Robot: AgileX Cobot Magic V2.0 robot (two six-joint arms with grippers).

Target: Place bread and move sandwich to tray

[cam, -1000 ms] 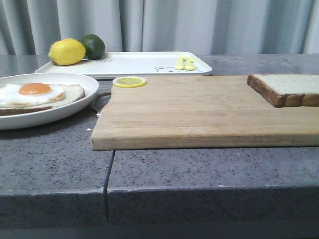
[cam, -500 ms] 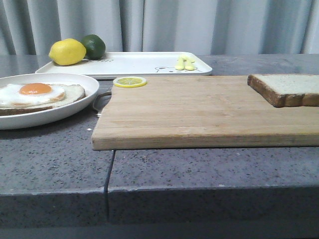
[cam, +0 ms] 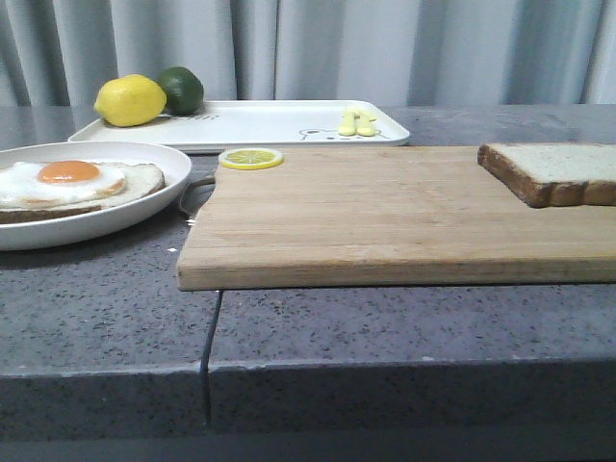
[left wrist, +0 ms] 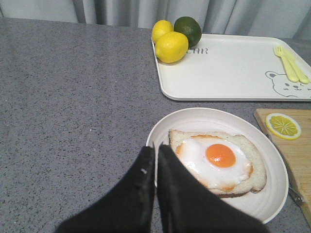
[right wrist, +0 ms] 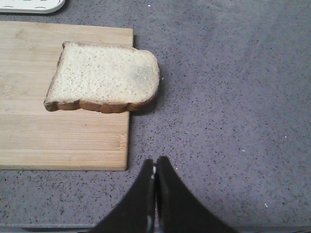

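Note:
The bread [cam: 553,171] lies on the right end of the wooden cutting board [cam: 385,217], one corner hanging over the board's edge in the right wrist view [right wrist: 104,77]. The sandwich [cam: 72,185] with a fried egg sits on a round white plate [cam: 144,214] at the left, also in the left wrist view [left wrist: 218,161]. The tray [cam: 260,125] lies at the back [left wrist: 228,73]. My left gripper [left wrist: 156,148] is shut and empty above the plate's near rim. My right gripper [right wrist: 155,161] is shut and empty above the counter, short of the bread. Neither gripper shows in the front view.
A yellow lemon [cam: 129,100] and a green lime [cam: 182,89] sit on the tray's left end; a second lemon [left wrist: 162,30] shows in the left wrist view. A lemon slice [cam: 250,158] lies on the board's far left corner. A metal handle [cam: 195,190] pokes out between plate and board.

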